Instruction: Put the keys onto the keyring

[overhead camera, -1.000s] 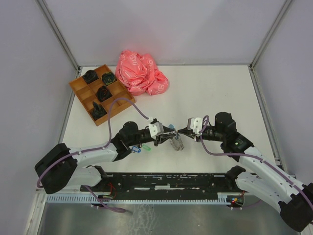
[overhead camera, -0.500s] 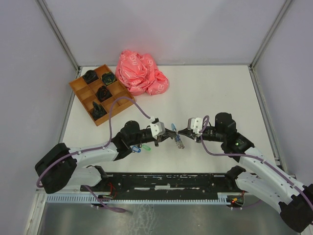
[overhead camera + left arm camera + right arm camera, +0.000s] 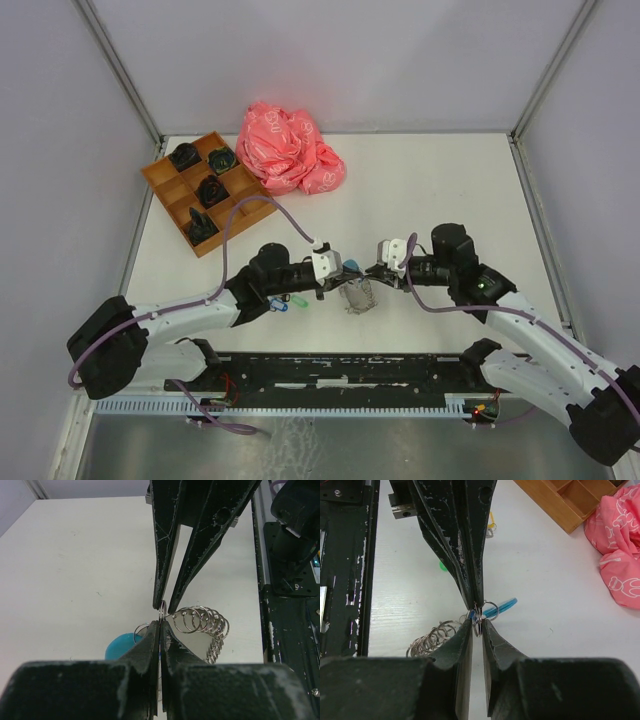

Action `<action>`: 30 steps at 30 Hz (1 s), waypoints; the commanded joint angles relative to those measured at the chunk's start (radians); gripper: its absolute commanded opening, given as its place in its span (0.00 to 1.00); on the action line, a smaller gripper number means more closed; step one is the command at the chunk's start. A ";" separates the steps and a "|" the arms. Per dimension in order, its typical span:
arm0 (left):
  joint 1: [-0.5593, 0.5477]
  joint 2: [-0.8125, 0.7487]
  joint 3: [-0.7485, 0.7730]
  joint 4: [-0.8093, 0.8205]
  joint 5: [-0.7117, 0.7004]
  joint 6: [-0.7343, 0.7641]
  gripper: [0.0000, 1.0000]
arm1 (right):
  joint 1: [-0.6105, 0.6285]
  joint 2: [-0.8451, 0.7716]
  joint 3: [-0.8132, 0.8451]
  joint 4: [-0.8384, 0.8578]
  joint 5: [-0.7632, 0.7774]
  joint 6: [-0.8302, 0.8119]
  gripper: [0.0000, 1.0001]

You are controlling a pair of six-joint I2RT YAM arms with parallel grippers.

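Observation:
My left gripper (image 3: pixel 161 621) is shut on the keyring at its thin blue part. The keyring's chain of silvery rings (image 3: pixel 205 622) (image 3: pixel 358 297) hangs down to the table (image 3: pixel 430 190) under the two grippers. My right gripper (image 3: pixel 477 622) faces the left one tip to tip. Its jaws stand slightly apart around a small metal ring (image 3: pixel 478 622) without pinching it. A blue-tagged key (image 3: pixel 502 607) hangs from a ring beside the tips. Keys with a green tag (image 3: pixel 298 299) and a blue tag (image 3: pixel 278 306) lie on the table under my left arm. A yellow tag (image 3: pixel 491 527) shows farther back.
A wooden compartment tray (image 3: pixel 158 172) holding black objects stands at the back left. A crumpled pink bag (image 3: pixel 290 150) lies behind the middle. A black rail (image 3: pixel 330 365) runs along the near edge, between the arm bases.
My left gripper has shut on the keyring. The right gripper's jaws have parted a little. The chain of rings has spread out lower between the two grippers.

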 commanded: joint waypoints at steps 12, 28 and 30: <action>-0.024 0.005 0.069 -0.009 0.042 0.046 0.03 | 0.000 0.043 0.100 -0.080 -0.048 -0.012 0.20; -0.025 -0.003 0.068 -0.025 0.040 0.050 0.03 | -0.001 0.065 0.122 -0.178 -0.044 -0.058 0.13; -0.025 -0.006 0.066 -0.026 0.039 0.048 0.03 | -0.001 0.068 0.122 -0.178 -0.043 -0.061 0.08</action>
